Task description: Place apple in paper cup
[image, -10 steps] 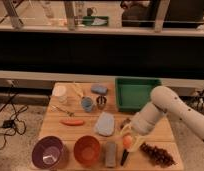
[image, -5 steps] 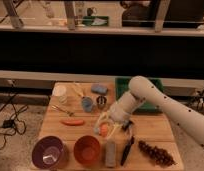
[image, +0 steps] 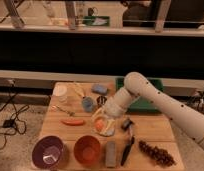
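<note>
The gripper (image: 102,124) is over the middle of the table (image: 156,131), jaws pinching the apple (image: 100,127). The paper cup (image: 60,93) stands at ten o'clock. It looks light, so a bump could knock it over.

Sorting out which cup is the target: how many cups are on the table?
3. The paper cup at the back left, a blue-grey cup near the middle, a small dark cup just right of it. The gripper, at the apple in front of them, may hide more.
</note>
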`<state>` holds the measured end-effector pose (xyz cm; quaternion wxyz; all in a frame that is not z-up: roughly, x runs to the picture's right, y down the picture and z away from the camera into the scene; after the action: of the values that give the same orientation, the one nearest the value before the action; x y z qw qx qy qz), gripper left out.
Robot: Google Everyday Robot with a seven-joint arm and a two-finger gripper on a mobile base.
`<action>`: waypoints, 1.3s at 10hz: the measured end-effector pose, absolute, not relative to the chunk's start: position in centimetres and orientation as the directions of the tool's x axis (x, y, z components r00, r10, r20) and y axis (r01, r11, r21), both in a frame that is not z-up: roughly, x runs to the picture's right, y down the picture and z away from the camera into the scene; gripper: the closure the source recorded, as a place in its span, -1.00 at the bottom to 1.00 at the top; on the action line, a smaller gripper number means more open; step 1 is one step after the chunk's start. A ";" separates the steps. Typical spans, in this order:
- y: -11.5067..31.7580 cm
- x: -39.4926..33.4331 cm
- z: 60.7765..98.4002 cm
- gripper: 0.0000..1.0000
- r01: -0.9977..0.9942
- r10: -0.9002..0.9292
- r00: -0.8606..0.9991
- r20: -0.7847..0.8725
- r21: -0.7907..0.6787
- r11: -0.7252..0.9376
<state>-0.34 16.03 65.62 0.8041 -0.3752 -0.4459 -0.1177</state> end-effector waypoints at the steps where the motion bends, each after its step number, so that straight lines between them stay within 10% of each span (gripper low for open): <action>1: 16.0 -0.2 65.6 0.98 0.521 0.147 0.576 0.804 -0.500 0.692; 13: 9.3 -12.7 71.5 0.98 0.538 0.105 0.400 0.910 -0.326 0.778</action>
<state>-12.72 9.31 71.49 0.7799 -0.3031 -0.5298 -0.1389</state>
